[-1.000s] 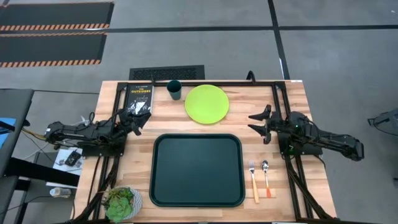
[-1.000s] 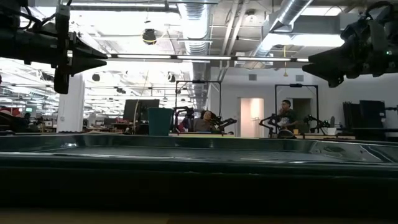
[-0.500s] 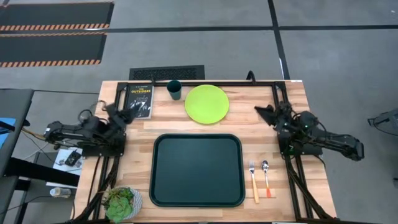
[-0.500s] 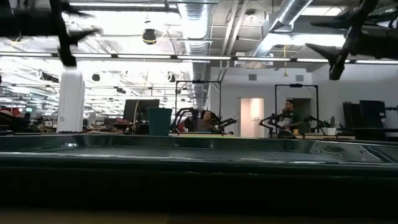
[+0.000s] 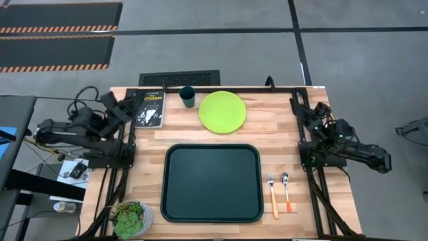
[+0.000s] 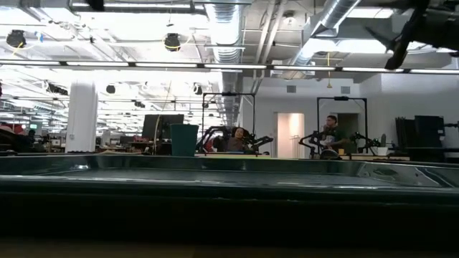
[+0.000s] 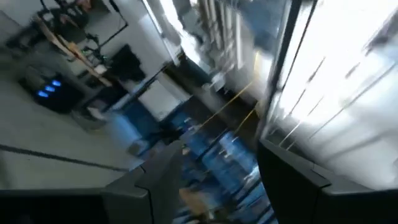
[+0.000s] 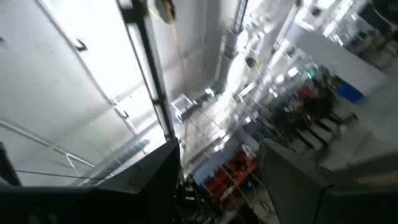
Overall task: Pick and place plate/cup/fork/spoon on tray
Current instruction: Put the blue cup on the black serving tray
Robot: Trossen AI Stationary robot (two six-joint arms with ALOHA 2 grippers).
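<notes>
Both arms have swung back and upward off the counter [image 5: 267, 137]. Left tool [image 5: 112, 105] at nine o'clock, right tool [image 5: 306, 112] at three, both parted and empty, partly cropped in low view. Tray [image 5: 212, 183] sits centre, bare.

Tray [image 5: 211, 183]: dark green, rectangular, rounded corners, raised rim, lying flat on the desk [image 5: 267, 137], nothing in it. In the low view its near rim [image 6: 229, 188] fills the foreground.

Plate [image 5: 222, 111]: lime green, round, flat on the desk just beyond the tray's far edge, not touching it.

Cup [image 5: 188, 96]: small, dark teal, upright, beyond the tray's far left part, just left of the plate, apart from it.

Fork [image 5: 273, 196]: yellow-orange handle, lies just right of the tray, parallel to its right edge, tines pointing to the far side.

Spoon [image 5: 286, 192]: red-orange handle, just right of the fork, parallel to it, bowl at the far end.
</notes>
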